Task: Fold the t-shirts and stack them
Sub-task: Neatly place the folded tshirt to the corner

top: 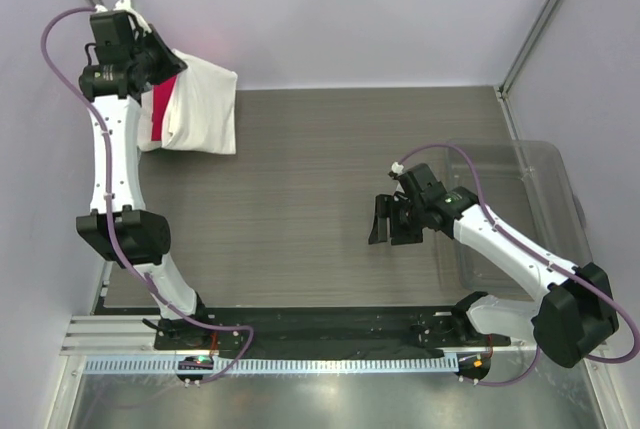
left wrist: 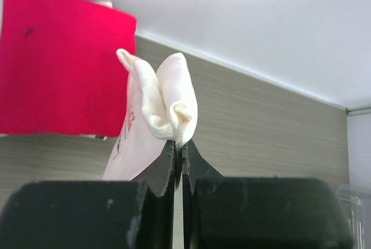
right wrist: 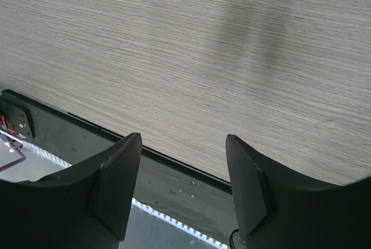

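– Left claw (left wrist: 179, 144) pressed together on a bunched fold of the white shirt (top: 205, 109); cloth puffs out above the tips. Right claw (right wrist: 182, 139) apart, nothing between the fingers, hanging over the table (top: 320, 169), mid-right.

– Lay of things, big to small?

– Table: grey wood-grain top, flat, matte. Tub (top: 530, 199): clear hard plastic, rounded corners, at the right edge beside the right arm. Shirt: far-left corner, upper part lifted by the left claw, the rest spread below in a rough rectangle; whether it rests fully on the table I cannot tell. Folded red shirt: flat square, crisp edges, only a strip of it seen from above. Smallest: the pinched fold, cream-white, soft, two rounded lobes.

– Other shirts?

– A folded red one, partly under the white one.

– Step in hand, by your reading?

– Likely laying this folded shirt onto the stack at far left. One claw on a bunch, so I expect the cloth to sag and twist beneath it.

– How to do it well?

– My judgement: keep it at far left and lay it squarely on the red shirt. Lower until the free hem lands first, then draw away low so the cloth lays out flat instead of heaping. Move slowly, since a bunched grip may slip. Let go only once the cloth rests on the stack.
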